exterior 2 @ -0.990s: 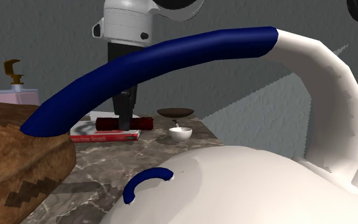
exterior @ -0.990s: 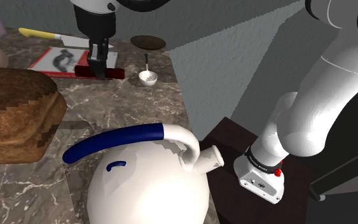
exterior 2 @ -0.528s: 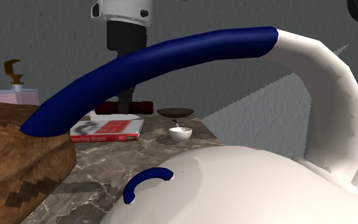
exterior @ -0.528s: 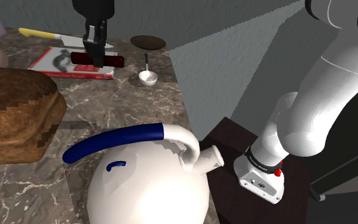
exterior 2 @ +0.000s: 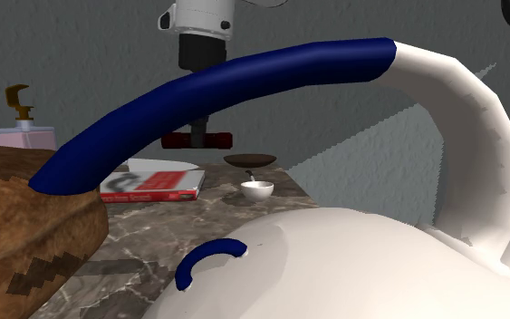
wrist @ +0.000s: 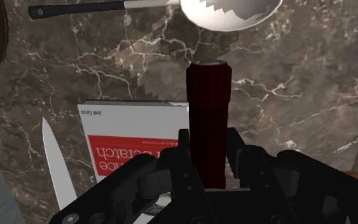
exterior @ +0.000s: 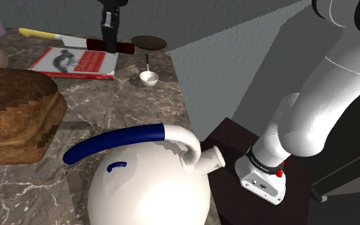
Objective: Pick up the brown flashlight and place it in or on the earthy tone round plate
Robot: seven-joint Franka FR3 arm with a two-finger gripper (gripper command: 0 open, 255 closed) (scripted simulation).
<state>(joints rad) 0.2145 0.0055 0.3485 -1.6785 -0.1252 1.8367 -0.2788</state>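
Dark veined marble countertop (exterior: 140, 105), grey textured wall (exterior 2: 81, 54) behind, lighter grey slanted band (exterior: 236, 51) across it

The shoulder view looks down across the counter (exterior: 133, 102) from beside the stand (exterior: 233, 137); the second exterior view sits low, close behind the kettle (exterior 2: 352, 263); the wrist view faces straight down; all share the book (exterior: 76, 62).
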